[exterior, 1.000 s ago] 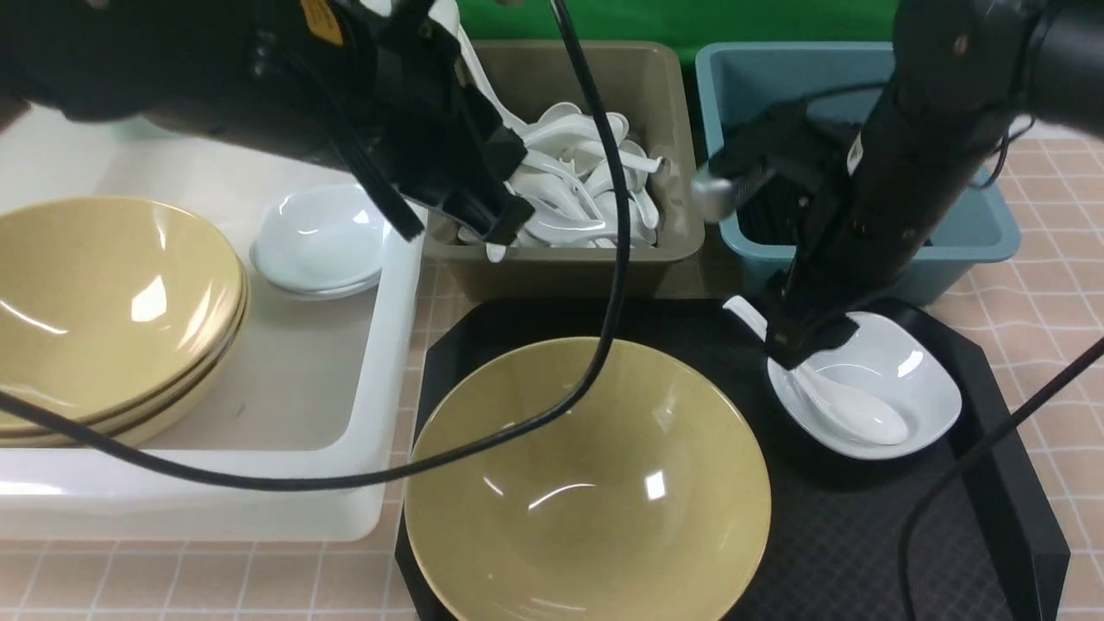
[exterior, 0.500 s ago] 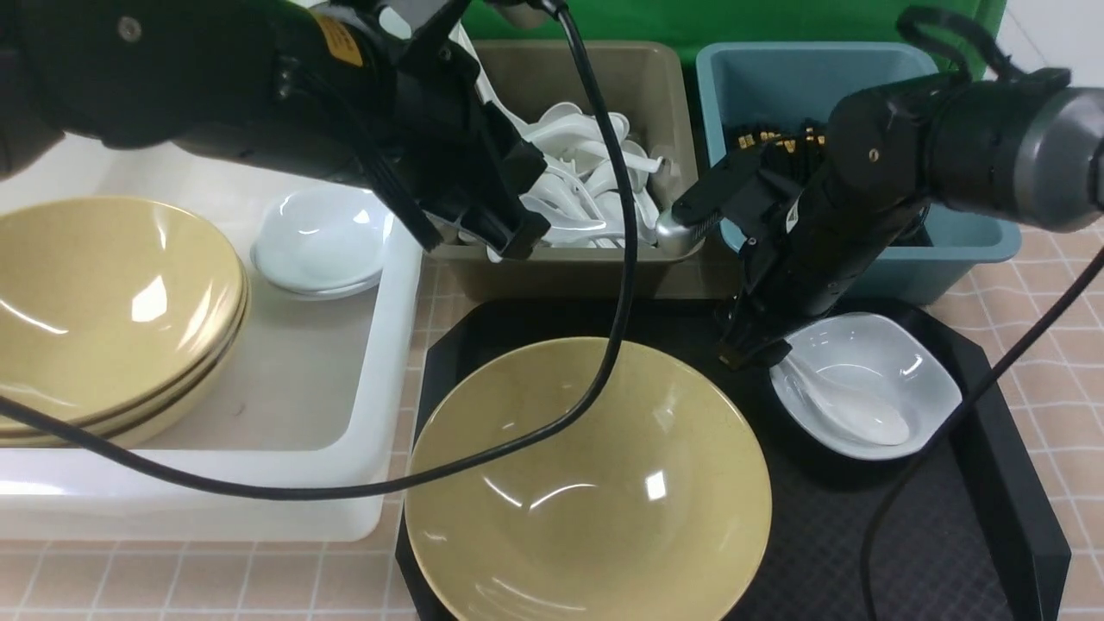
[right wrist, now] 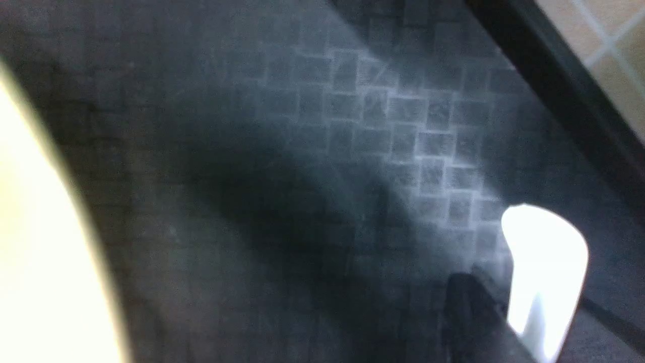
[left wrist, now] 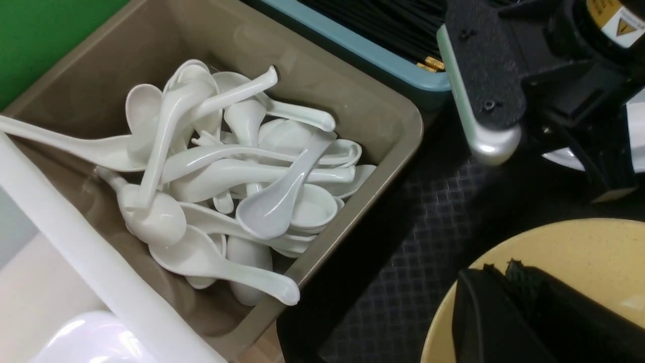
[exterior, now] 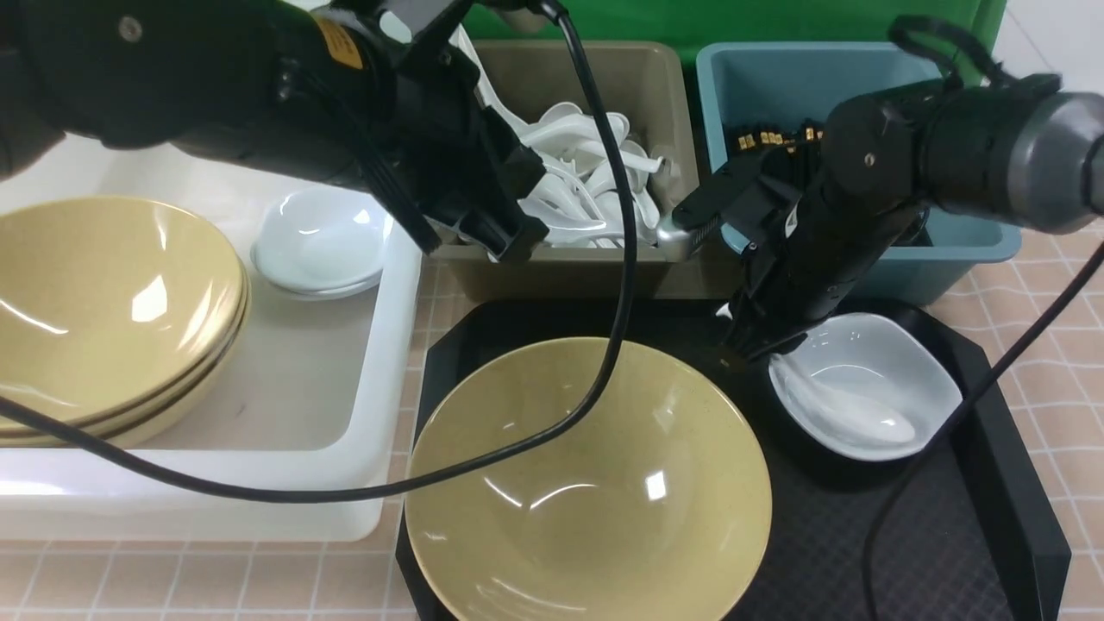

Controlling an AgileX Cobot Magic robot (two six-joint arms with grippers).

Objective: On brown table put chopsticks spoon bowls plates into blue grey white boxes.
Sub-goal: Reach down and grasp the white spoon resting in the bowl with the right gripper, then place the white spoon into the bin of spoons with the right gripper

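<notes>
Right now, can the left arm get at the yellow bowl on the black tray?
Probably yes. The left claw hangs shut just beyond the yellow bowl, which is empty and uncovered; the right claw is off at the small white dish. Only a cable crosses the bowl.

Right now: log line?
right fingers: at spoon handle, grip unclear | left fingers: shut | spoon: in white dish on black tray

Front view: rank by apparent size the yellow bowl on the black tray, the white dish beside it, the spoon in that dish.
1. yellow bowl, also nearest the camera
2. white dish
3. spoon, handle partly hidden
</notes>
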